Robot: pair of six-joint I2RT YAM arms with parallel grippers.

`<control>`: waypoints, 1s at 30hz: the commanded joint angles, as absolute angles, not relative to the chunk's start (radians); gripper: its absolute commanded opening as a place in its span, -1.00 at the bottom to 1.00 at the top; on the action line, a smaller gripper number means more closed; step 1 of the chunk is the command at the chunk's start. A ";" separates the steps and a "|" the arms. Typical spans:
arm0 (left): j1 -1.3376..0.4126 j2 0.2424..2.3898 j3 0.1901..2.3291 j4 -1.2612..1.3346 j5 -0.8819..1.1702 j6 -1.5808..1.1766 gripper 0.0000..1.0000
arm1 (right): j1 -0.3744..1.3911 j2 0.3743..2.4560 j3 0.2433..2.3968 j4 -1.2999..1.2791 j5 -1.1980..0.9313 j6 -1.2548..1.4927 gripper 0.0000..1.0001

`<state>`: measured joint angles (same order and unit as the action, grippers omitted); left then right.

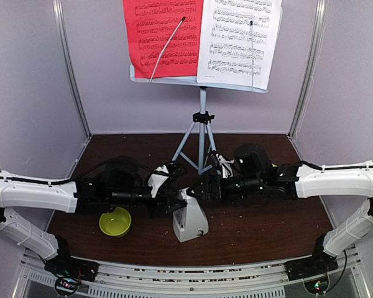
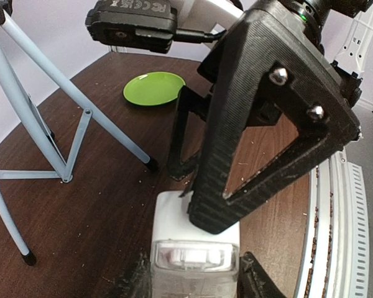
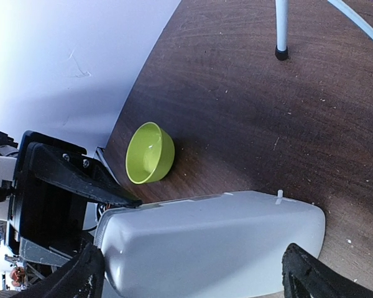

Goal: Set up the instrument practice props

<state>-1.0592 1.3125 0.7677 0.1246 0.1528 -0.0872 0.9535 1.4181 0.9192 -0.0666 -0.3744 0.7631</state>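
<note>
The small white pyramid metronome (image 1: 190,221) stands on the dark table in front of the tripod. My left gripper (image 1: 166,200) is closed on its upper clear-covered end, with the fingers pressed to both sides of the metronome in the left wrist view (image 2: 196,248). My right gripper (image 1: 196,188) is open around the white body (image 3: 211,242) from the other side; one of its fingers (image 2: 248,136) lies against the top. The red sheet (image 1: 163,34) and the white sheet (image 1: 239,37) rest on the music stand (image 1: 202,118) at the back.
A lime-green bowl (image 1: 115,221) sits just left of the metronome, and it also shows in the right wrist view (image 3: 150,153). A lime-green plate (image 2: 154,87) lies further back. Tripod legs (image 2: 62,87) spread over the table behind the grippers. Walls enclose three sides.
</note>
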 commanded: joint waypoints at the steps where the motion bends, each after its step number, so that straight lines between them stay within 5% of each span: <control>1: -1.054 1.258 0.734 0.149 0.145 -0.069 -0.41 | 0.957 1.465 0.826 -0.243 -0.327 0.722 0.97; 22: -1.049 1.124 0.702 0.114 0.085 -0.112 -0.49 | 0.933 1.447 0.859 -0.273 -0.305 0.706 0.99; 30: -0.892 1.076 0.838 -0.162 0.056 -0.204 -0.52 | 0.933 1.460 0.909 -0.288 -0.317 0.686 1.00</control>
<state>-0.9714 1.0958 0.7284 -0.0128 0.1040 -0.1440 0.9398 1.4113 0.9321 -0.0940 -0.3729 0.7311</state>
